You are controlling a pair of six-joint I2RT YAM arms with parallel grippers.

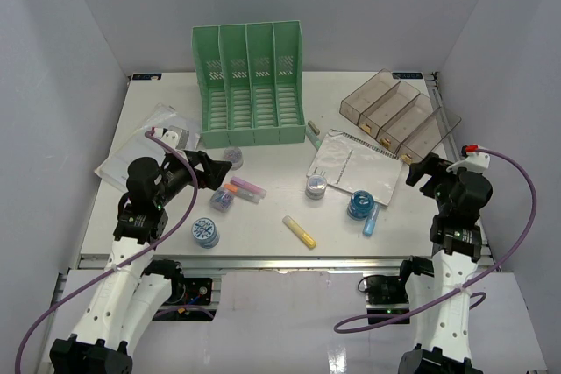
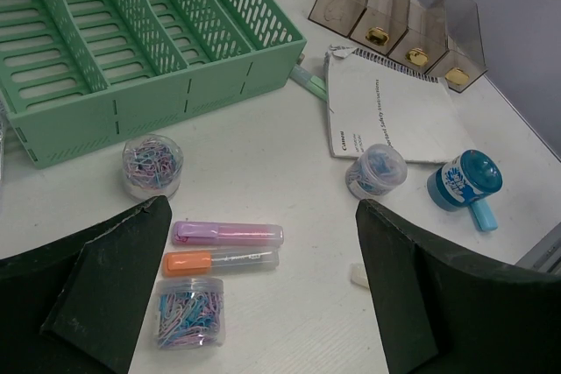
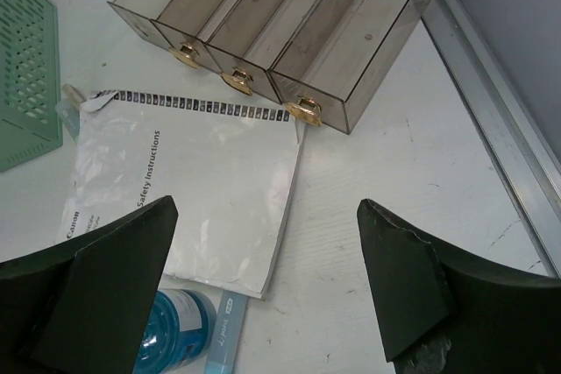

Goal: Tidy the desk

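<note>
On the white desk surface [image 1: 280, 172], which fills the frame from the near metal rail [image 1: 289, 260] to the far wall:

- Far centre: green plastic file rack [image 2: 131, 41], four slots, perforated walls, slatted floor.
- Far right: clear brown tray [image 3: 289, 15] of long compartments, each but the leftmost with a round gold knob on its near face.
- Just near the tray: white booklet [image 3: 184, 190], flat, punched strip along its far edge. It is printed "Canon" and "Safety Instructions"; the smaller text is too fine to read.
- At the booklet's near edge: round teal tub [image 2: 465, 179] with a white printed label, wording illegible.
- Three clear round jars of pastel paper clips: one near the rack [image 2: 152, 164], one at the booklet's corner [image 2: 375, 170], and one nearest the left arm [image 2: 191, 308].
- Between the jars: purple highlighter [image 2: 228, 234] and orange highlighter [image 2: 219, 261] side by side, clear caps.
- Near centre: yellow highlighter [image 1: 300, 232], lying alone.

Left fingers [image 2: 105, 286]: black, spread wide apart, holding nothing, above the highlighter pair.
Right fingers [image 3: 412, 278]: spread apart, holding nothing, above the booklet's right edge.
</note>
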